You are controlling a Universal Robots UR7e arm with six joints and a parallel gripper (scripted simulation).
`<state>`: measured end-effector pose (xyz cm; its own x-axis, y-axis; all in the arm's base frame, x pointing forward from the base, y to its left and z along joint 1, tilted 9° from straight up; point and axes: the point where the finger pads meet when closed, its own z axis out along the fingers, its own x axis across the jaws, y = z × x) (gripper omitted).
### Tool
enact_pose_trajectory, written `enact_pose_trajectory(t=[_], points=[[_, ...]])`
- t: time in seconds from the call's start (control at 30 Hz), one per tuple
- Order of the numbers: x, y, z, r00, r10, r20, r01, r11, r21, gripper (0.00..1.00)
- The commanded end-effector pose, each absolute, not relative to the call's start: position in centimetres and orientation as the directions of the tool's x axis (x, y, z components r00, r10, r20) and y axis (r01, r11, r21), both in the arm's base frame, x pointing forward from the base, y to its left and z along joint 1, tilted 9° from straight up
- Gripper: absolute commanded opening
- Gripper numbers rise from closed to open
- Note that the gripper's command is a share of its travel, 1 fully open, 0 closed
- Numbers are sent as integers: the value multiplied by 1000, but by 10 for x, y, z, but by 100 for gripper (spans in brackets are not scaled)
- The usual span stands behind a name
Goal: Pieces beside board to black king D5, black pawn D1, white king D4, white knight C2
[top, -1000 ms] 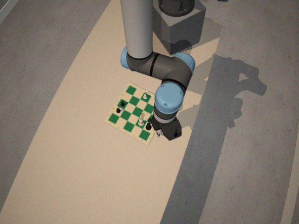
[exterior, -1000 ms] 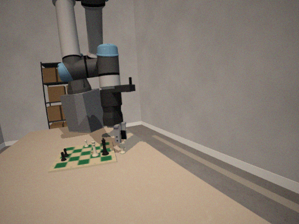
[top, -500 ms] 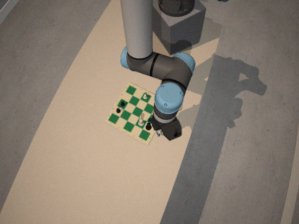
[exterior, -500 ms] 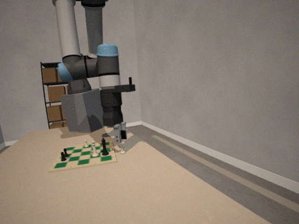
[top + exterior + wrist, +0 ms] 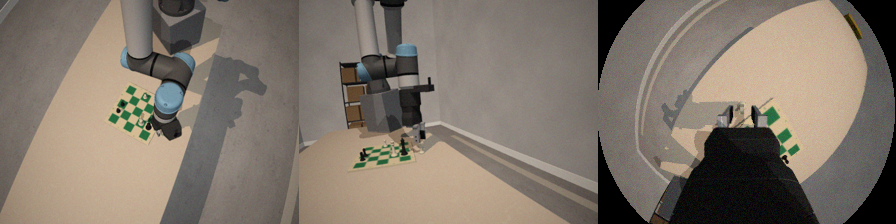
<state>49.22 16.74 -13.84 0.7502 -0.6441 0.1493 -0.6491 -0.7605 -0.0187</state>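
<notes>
beside grey walls, pale tabletop (partly shadowed), dark shelving

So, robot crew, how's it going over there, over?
Gripper open, empty, above the board's edge area. Small white piece upright beside the board. No obstruction seen between them.

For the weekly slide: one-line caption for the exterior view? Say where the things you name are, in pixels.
Two-finger gripper (image 5: 420, 133) (image 5: 742, 111) (image 5: 159, 132), open, above the white knight (image 5: 421, 151) beside the chessboard (image 5: 380, 164) (image 5: 135, 138) (image 5: 794, 131).

glossy blue plastic-looking arm cap, matt green-and-cream board, smooth matt tan tabletop
</notes>
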Motion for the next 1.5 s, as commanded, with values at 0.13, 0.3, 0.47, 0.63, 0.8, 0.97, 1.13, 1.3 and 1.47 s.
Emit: enact_pose_trajectory(t=[0.13, 0.3, 0.47, 0.63, 0.8, 0.97, 1.13, 1.3, 1.47], points=[[491, 167, -140, 750, -645, 148, -650, -760, -18, 73], [493, 166, -143, 750, -645, 149, -650, -760, -19, 73], [495, 166, -148, 749, -645, 150, -650, -760, -21, 73], [496, 165, -158, 749, -645, 150, -650, -760, -21, 73], [497, 164, -167, 749, -645, 150, -650, -760, -21, 73], [498, 164, -172, 749, -645, 150, -650, -760, -21, 73], [498, 164, -173, 750, -645, 150, -649, -760, -21, 73], [496, 164, -174, 750, -645, 149, -650, -760, -19, 73], [497, 164, -173, 750, -645, 149, -650, -760, -20, 73]])
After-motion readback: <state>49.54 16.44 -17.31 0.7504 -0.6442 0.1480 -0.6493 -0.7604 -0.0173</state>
